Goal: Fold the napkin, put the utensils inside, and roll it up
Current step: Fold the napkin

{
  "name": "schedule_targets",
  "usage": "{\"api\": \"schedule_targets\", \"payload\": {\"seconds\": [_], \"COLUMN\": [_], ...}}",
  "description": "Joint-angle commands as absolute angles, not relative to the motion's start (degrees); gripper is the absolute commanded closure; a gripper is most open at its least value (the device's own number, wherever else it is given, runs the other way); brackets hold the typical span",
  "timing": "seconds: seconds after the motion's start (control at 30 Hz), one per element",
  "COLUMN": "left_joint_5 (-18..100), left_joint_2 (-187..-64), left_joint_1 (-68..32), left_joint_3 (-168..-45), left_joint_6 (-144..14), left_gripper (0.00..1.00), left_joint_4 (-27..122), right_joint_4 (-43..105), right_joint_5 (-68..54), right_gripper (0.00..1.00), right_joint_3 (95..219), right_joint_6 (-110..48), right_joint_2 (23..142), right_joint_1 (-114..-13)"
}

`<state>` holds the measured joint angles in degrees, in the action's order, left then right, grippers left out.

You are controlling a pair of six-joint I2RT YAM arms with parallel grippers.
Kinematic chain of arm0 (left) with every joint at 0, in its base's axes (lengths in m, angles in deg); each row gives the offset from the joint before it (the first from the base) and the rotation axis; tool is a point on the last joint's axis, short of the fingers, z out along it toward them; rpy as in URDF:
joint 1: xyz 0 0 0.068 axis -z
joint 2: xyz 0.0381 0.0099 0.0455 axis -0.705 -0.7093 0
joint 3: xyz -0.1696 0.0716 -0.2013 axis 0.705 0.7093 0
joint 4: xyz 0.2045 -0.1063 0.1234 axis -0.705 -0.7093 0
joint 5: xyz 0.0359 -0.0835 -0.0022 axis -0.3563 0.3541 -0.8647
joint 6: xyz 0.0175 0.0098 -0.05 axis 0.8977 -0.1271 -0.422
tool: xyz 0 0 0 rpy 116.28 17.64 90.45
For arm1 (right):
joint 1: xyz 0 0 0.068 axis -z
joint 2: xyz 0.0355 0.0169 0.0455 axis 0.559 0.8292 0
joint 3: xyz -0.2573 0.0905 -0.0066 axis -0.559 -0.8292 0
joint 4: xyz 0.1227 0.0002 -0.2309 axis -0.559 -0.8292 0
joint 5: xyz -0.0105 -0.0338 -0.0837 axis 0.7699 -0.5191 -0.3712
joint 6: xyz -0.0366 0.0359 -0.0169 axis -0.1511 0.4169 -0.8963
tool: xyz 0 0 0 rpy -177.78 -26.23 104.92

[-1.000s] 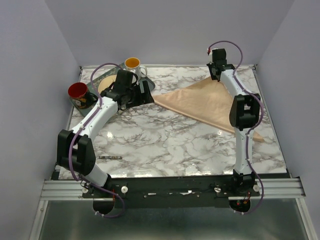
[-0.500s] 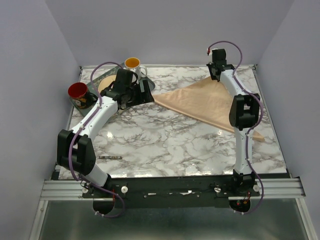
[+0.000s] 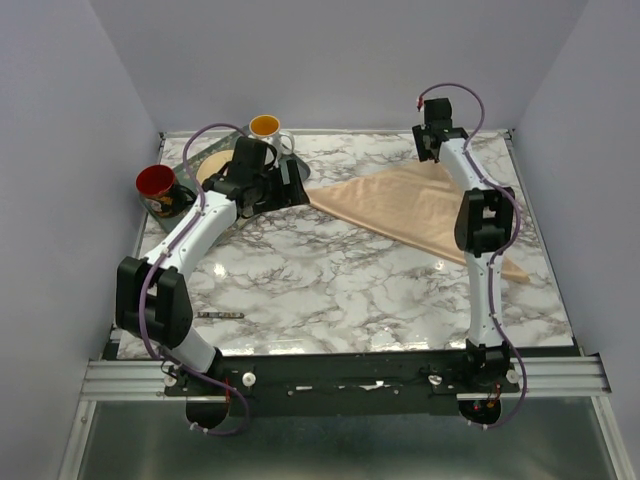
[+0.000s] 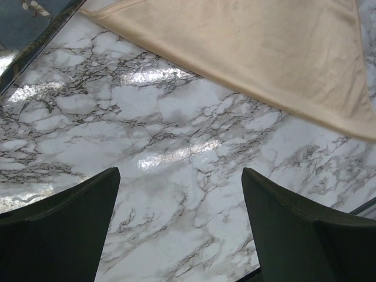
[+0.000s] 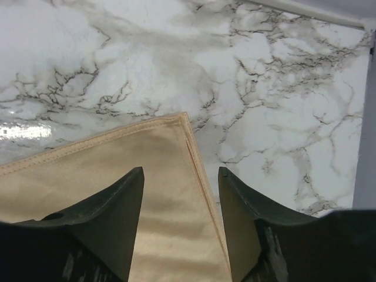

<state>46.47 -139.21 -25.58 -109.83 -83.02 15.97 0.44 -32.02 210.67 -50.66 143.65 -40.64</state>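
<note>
The peach-tan napkin (image 3: 420,205) lies folded into a triangle across the back right of the marble table (image 3: 330,290). My right gripper (image 3: 432,155) hovers open over its far corner. In the right wrist view that corner (image 5: 170,147) lies flat on the marble under the spread gripper (image 5: 181,170), nothing pinched. My left gripper (image 3: 285,190) is open just left of the napkin's left tip. The left wrist view has bare marble between its gripper (image 4: 180,170) fingers and the napkin (image 4: 247,47) beyond. One thin dark utensil (image 3: 222,315) lies near the front left.
A round cream plate (image 3: 212,165) sits at the back left, partly under the left arm. A red mug (image 3: 157,183) stands at the left edge and an orange mug (image 3: 265,127) at the back. Walls enclose the table on three sides.
My right gripper has gone from shut to open and let go of the napkin's far corner, which now lies flat. The left arm has not moved.
</note>
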Motion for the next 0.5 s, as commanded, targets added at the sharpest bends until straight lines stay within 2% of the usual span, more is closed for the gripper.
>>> {"api": "schedule_targets", "payload": {"seconds": [0.0,0.2,0.23,0.3,0.37,0.47], "left_joint_5": [47.46,46.31,46.14,44.47,44.21,42.36], "left_joint_2": [-140.84,-147.86,-150.22,-152.86,-157.00,-163.32], "left_joint_1": [-24.44,-21.80,-21.62,-21.01,-20.83,-20.39], "left_joint_3": [-112.92,-118.27,-120.72,-123.19,-126.97,-132.42], "left_joint_6": [-82.68,-83.65,-84.00,-84.44,-85.31,-85.93], "left_gripper": [0.06,0.08,0.15,0.17,0.24,0.34], "left_joint_4": [15.18,14.92,15.27,15.71,17.11,18.43], "right_joint_4": [-3.27,-12.06,-12.85,-13.38,-12.69,-7.87], "right_joint_5": [-36.06,-31.58,-30.44,-30.25,-28.77,-23.33], "right_gripper": [0.36,0.36,0.36,0.38,0.39,0.48], "right_joint_3": [215.82,210.92,205.16,197.58,185.14,168.79], "right_joint_6": [-48.73,-35.83,-33.54,-26.88,-22.81,-17.44], "right_joint_2": [141.81,132.08,130.13,125.04,116.96,106.41], "right_joint_1": [-40.32,-40.32,-40.32,-40.32,-40.23,-40.23]}}
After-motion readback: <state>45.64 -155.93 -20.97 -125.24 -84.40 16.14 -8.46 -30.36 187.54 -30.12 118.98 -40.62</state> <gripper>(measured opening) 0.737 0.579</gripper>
